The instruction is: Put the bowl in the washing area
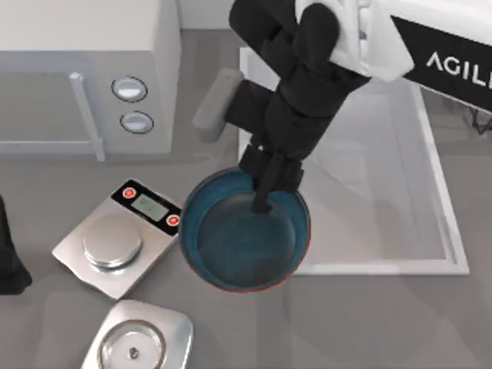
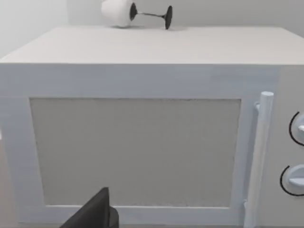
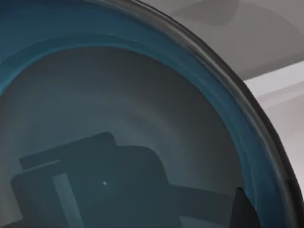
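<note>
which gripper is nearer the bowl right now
Right. The right gripper is at the bowl, one finger reaching down inside its far rim. The left arm is parked at the table's left edge, left of the scale.

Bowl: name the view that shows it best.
The top view: the whole bowl shows, overlapping the washing area's corner, with the right gripper at its rim. The right wrist view shows part of its teal inside; the left wrist view faces the microwave.
</note>
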